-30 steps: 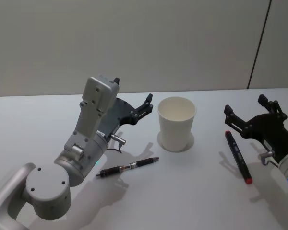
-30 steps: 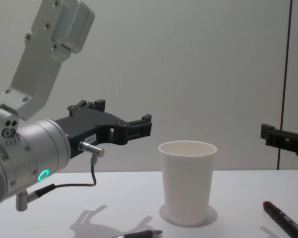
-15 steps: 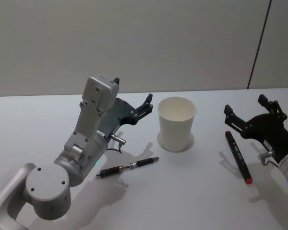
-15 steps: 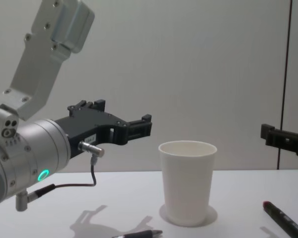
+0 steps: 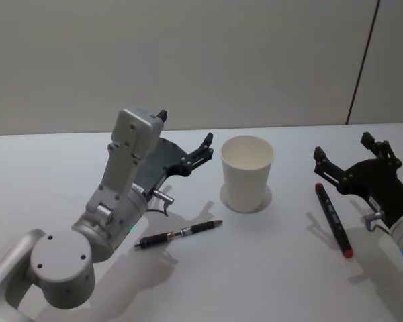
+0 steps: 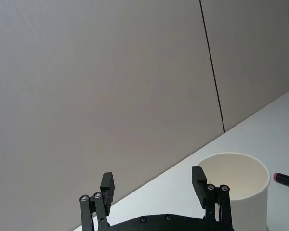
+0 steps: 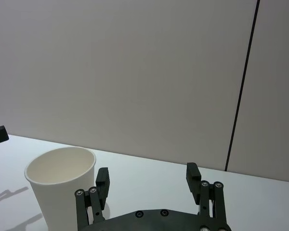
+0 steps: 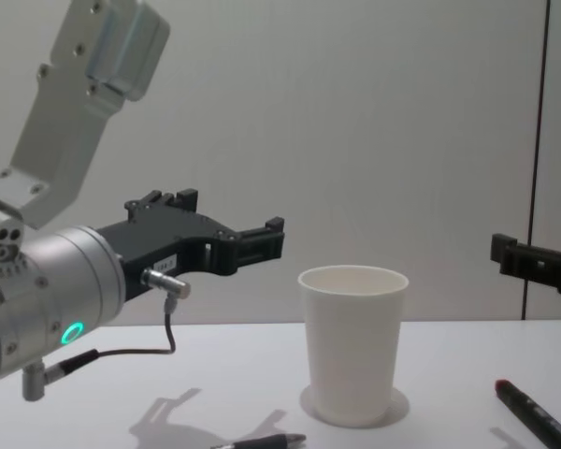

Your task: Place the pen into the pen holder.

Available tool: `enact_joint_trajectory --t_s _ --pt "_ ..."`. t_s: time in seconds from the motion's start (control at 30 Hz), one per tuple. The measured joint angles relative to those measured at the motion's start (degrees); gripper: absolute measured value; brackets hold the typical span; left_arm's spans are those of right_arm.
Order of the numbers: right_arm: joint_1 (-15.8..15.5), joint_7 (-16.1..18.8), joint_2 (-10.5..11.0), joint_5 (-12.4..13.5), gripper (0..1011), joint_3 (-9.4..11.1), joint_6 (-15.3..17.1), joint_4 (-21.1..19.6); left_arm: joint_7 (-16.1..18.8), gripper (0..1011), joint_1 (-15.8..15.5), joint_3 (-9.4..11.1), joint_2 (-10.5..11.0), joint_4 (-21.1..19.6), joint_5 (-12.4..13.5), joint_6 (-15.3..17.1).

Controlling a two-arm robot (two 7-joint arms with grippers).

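No readable text, brand, number or sign found. Pale sticker [image 8: 168, 262] on left gripper [image 6: 152, 178] body: print too small to read.

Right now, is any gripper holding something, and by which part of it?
Nothing is held. The left gripper and the right gripper are both open and empty; the black pen and the red-tipped pen lie on the table.

Left pincer [image 5: 186, 127] and right pincer [image 5: 342, 146] — both held forward — gape (fingers well apart).
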Motion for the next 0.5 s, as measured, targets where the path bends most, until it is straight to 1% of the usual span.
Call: enact_joint_trajectory --t_s 0.13,0.5 --pt "0.0 0.0 0.0 0.0 1001 0.0 0.0 0.0 -0.7 1001 0.3 -0.3 0.4 -0.2 -0.5 -0.2" --pt "0.0 0.0 0.0 0.0 1001 0.0 0.0 0.0 -3.7 1001 1.9 -1.6 2.9 -1.4 -2.8 -1.3"
